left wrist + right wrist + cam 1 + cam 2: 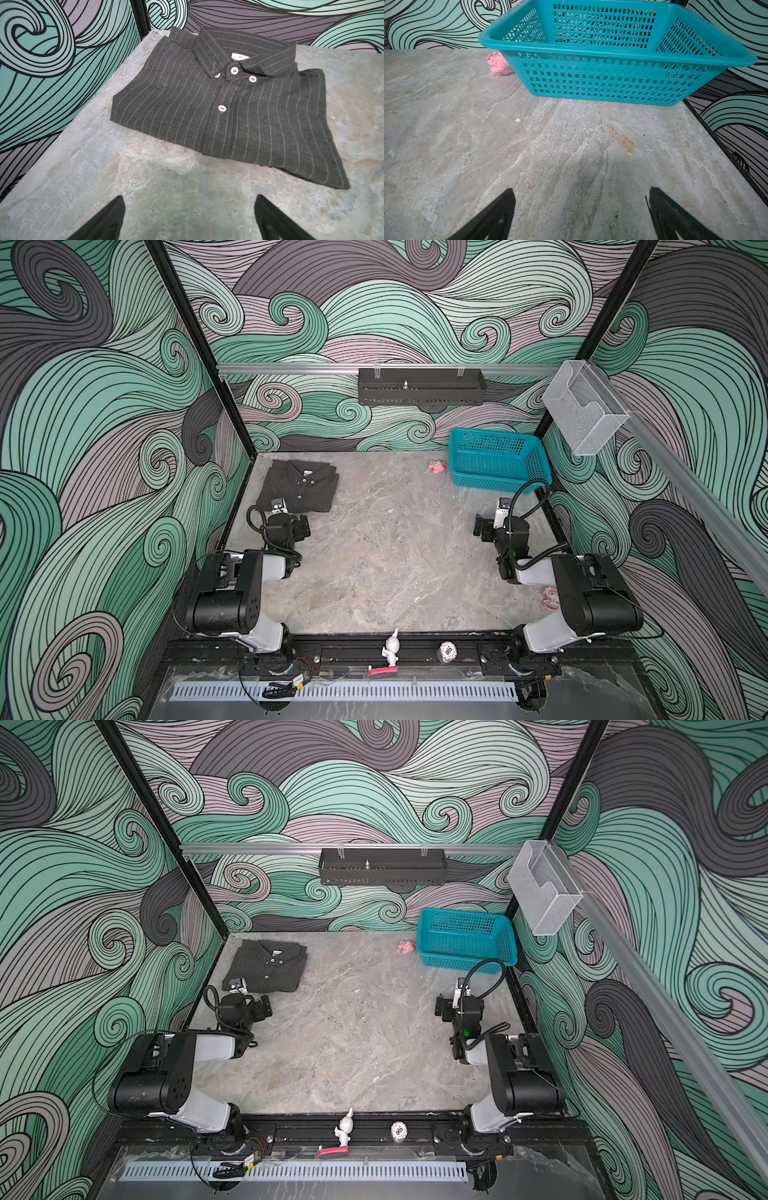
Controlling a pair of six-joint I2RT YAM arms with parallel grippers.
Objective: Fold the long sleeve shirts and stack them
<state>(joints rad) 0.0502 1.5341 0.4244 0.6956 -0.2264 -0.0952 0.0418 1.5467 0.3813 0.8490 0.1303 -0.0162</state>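
Left wrist | shirt (228, 116) folded, just ahead of left hand (189, 198) — apart

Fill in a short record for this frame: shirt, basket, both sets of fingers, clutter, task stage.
shirt: one, dark pinstriped button-front, folded, collar up, far left corner of the table
teal basket: far right corner, nothing seen inside
left fingers: open, empty, over bare table just short of the shirt
right fingers: open, empty, facing the teal basket
clutter: small pink toy beside the teal basket
task stage: shirt lies folded; no second shirt in view
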